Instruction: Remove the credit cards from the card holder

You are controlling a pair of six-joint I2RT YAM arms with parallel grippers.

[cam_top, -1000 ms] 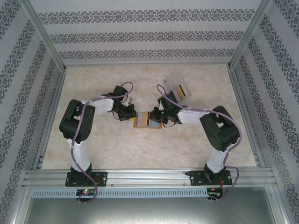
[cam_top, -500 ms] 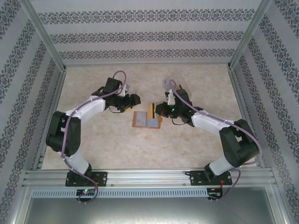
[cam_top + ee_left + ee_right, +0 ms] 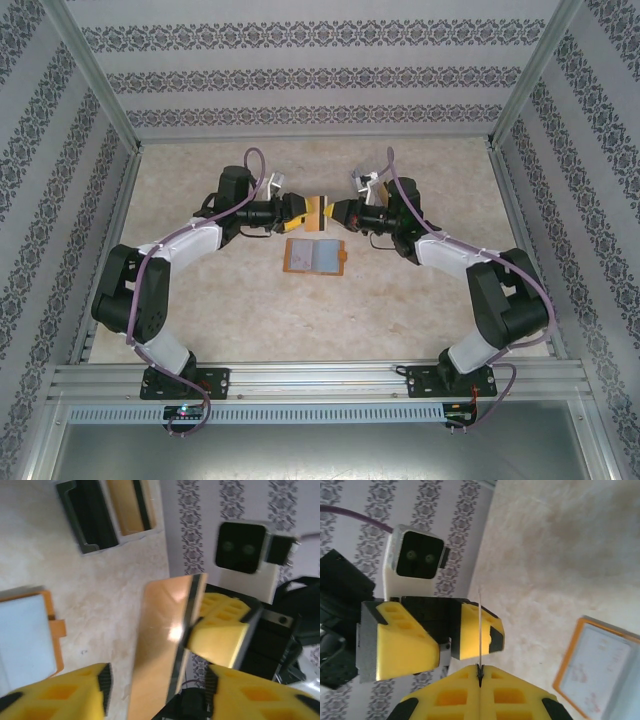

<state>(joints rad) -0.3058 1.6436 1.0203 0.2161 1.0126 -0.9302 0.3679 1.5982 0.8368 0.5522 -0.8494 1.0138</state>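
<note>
Above the middle of the overhead frame, the right gripper (image 3: 337, 212) is clamped on one end of a gold card (image 3: 320, 209), held off the table (image 3: 200, 300) — in the right wrist view the card runs edge-on from between its shut pads. The left gripper (image 3: 302, 209) faces it from the left, its yellow fingers (image 3: 55, 692) spread apart on either side of the card, not closed on it. The holder (image 3: 315, 256) lies open and flat just below the pair, grey-blue pockets up. At the upper left of the left wrist view, a clear box (image 3: 150, 527) holds a black card (image 3: 92, 515) and another gold card (image 3: 125, 505)
</note>
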